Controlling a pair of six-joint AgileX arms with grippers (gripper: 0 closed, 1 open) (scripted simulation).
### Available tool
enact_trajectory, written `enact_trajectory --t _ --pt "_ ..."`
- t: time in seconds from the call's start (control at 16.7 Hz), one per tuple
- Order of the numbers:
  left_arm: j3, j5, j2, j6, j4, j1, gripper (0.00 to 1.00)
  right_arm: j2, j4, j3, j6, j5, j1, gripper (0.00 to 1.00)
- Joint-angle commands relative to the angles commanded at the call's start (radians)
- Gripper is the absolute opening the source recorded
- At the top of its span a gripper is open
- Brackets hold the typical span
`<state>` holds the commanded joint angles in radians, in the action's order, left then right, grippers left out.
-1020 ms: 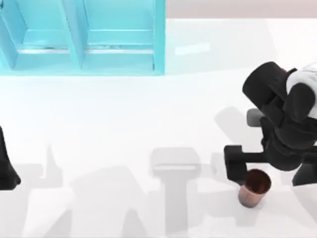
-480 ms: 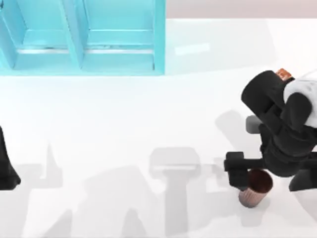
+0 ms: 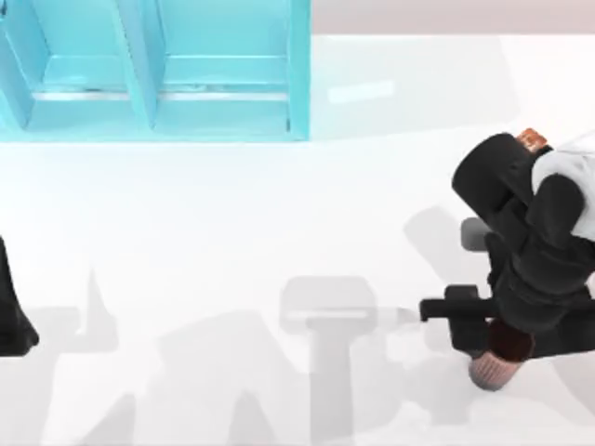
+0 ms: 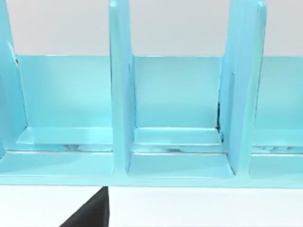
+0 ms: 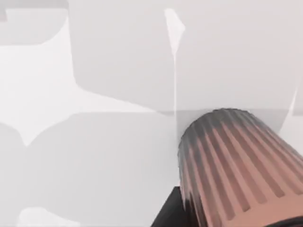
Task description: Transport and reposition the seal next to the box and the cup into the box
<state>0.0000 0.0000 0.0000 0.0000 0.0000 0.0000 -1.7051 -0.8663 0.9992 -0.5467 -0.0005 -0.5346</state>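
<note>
So the right gripper (image 3: 493, 348) is down over the cup (image 3: 497, 367), which sits near the front edge of the table (image 3: 279, 232), well away from the box (image 3: 153, 74) and off toward the right side. From above, the arm covers only part of the cup's rim, and its dark opening and the ribbed lower part show. In the right wrist view the cup (image 5: 236, 165) is right up against the camera with a dark bit of finger beside it, so I'd guess it's going for a rim grasp, but honestly I can't tell whether the fingers have clamped on it or not. The seal (image 3: 531, 138) peeks out as a small orange bit behind the right arm, farther from the front edge than the cup and also well apart from the box. The left gripper (image 4: 90, 213) is parked way over by the left edge of the table, looking straight into the box's blue compartments (image 4: 175, 118); can't tell its fingers either. For doing this step well: I'd make sure one finger is properly inside the rim and one outside before squeezing, since those tapered ribbed walls could slip. Then lift straight up before swinging across toward the box, keeping the cup upright and clear of the dividers on the way in.
</note>
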Motion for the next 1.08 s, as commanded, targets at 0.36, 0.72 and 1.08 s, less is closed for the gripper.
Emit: enact_trajectory --t 0.36,0.72,1.08 --pt "0.0 0.0 0.0 0.0 0.0 0.0 1.0 0.0 0.0 0.0 0.0 0.0 0.0 0.0" --pt "0.0 0.0 0.0 0.0 0.0 0.0 1.0 0.002 -0.003 0.002 0.002 0.0 0.003 0.0" --pt "0.0 0.0 0.0 0.0 0.0 0.0 1.0 0.125 -0.231 0.099 0.194 -0.001 0.186 0.0"
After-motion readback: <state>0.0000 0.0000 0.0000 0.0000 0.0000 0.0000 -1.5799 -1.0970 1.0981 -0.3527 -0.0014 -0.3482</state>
